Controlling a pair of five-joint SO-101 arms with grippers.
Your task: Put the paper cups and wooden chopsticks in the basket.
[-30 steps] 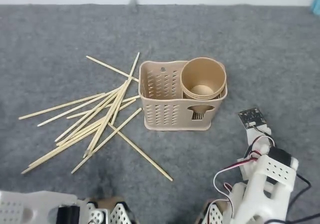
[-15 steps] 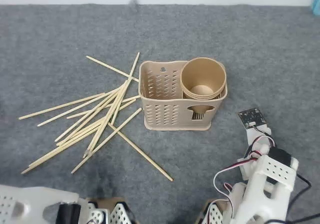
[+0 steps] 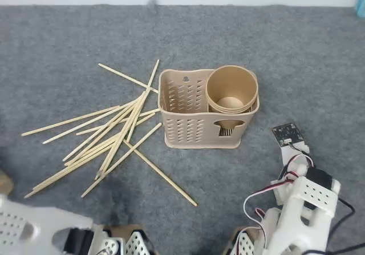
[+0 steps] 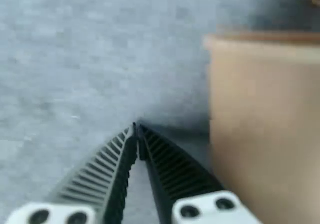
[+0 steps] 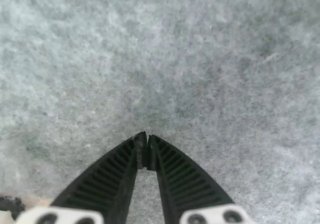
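Left pincer [image 4: 136, 131]: clenched on nothing, low over the grey bench [image 3: 296, 61], with a blurred tan object [image 4: 260, 124] just beside it.
Right pincer [image 5: 146, 136]: clenched, empty, over bare bench.
Wooden chopsticks [image 3: 108, 135]: scattered left of the basket [image 3: 199, 138], their long axes mostly near-left to far-right. The left pincer is likely nearer.
Paper cups [image 3: 231, 86]: nested in the basket's right compartment.

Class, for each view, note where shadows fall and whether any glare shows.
High view: soft, even light with no glare; the basket throws only a faint shadow on the carpet along its near side. Left wrist view: a dark shadow lies at the foot of a tan object, just beyond the left gripper. Right wrist view: the carpet darkens slightly around the right gripper.
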